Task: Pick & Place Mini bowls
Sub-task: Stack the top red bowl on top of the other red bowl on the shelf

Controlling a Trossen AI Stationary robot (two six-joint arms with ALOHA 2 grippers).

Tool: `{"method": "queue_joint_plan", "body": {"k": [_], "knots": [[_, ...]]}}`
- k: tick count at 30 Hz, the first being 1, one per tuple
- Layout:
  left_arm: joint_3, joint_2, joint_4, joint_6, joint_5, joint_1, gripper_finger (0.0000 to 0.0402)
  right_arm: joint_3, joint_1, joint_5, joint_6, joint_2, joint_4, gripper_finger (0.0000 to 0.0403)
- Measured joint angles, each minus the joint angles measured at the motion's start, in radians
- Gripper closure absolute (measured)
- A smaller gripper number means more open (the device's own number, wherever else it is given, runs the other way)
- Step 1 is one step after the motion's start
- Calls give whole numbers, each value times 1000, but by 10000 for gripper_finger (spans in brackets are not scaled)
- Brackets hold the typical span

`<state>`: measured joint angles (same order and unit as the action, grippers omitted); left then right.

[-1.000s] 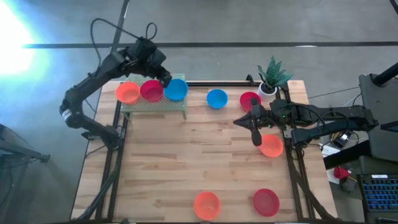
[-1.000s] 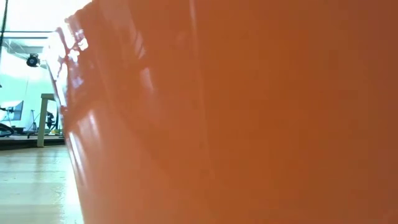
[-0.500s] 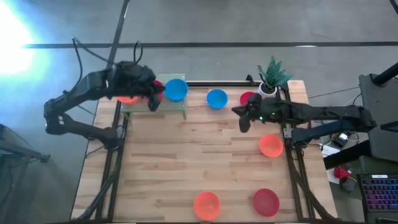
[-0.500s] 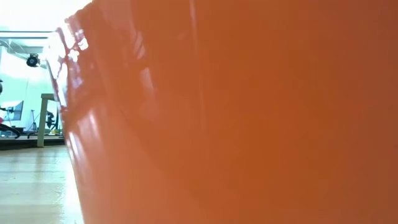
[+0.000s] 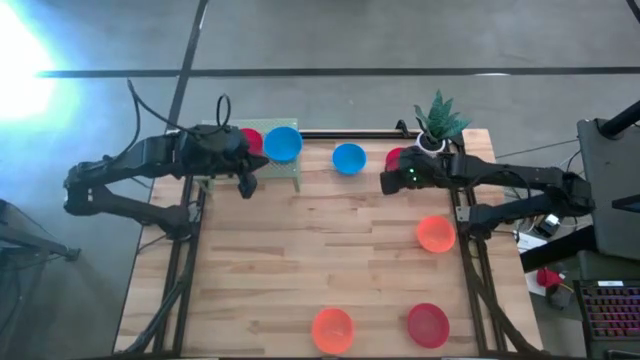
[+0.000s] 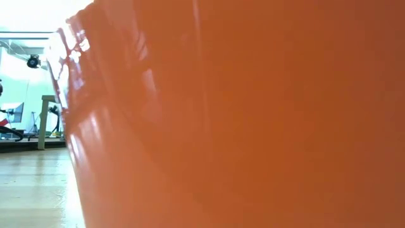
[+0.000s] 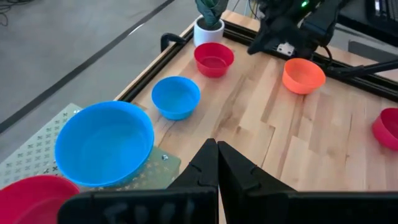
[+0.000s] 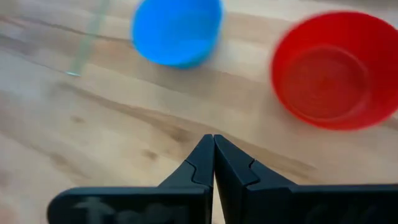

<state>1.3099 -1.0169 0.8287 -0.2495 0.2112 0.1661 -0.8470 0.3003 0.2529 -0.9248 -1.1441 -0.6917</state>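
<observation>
Both hands shut, empty. Left hand [image 5: 245,183] sits at the desk's [image 5: 330,260] far-left corner, beside the perforated stand [image 5: 285,170] carrying a red bowl [image 5: 251,141] and a blue bowl [image 5: 283,143]. Right hand [image 5: 387,182] is near the far-right corner, just beside the loose red bowl [image 5: 399,159] and near the loose blue bowl [image 5: 348,158]. Orange bowl [image 5: 435,234] sits at the right edge; another orange bowl [image 5: 332,328] and red bowl [image 5: 428,325] sit along the near edge.

Risks: closed fingers descending would shove a bowl rather than grip it; the right arm's reach could clip the plant pot [image 5: 432,143]; the low view is blocked by an orange bowl.
</observation>
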Motion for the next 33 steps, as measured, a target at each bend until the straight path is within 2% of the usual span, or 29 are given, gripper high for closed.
{"method": "queue_joint_plan", "body": {"k": [6, 11, 17, 25, 29, 33], "knots": [[-10, 7, -15, -10, -1, 0, 401, 0, 54, -21, -12, -71, -39, 394], [-10, 9, -25, -10, -4, 0, 401, 0, 118, -54, 58, -134, -37, 388], [-10, 9, -27, -9, -4, -1, 402, 0, 192, -120, 160, -211, -35, 341], [-10, 9, -28, -10, -13, -1, 402, 0, 237, -120, 249, -289, 18, 272], [-10, 9, -28, -15, -13, -1, 402, 0, 243, -112, 253, -292, 49, 257], [-10, 9, -28, -22, -13, -1, 402, 0, 245, -39, 281, -285, 54, 255]]}}
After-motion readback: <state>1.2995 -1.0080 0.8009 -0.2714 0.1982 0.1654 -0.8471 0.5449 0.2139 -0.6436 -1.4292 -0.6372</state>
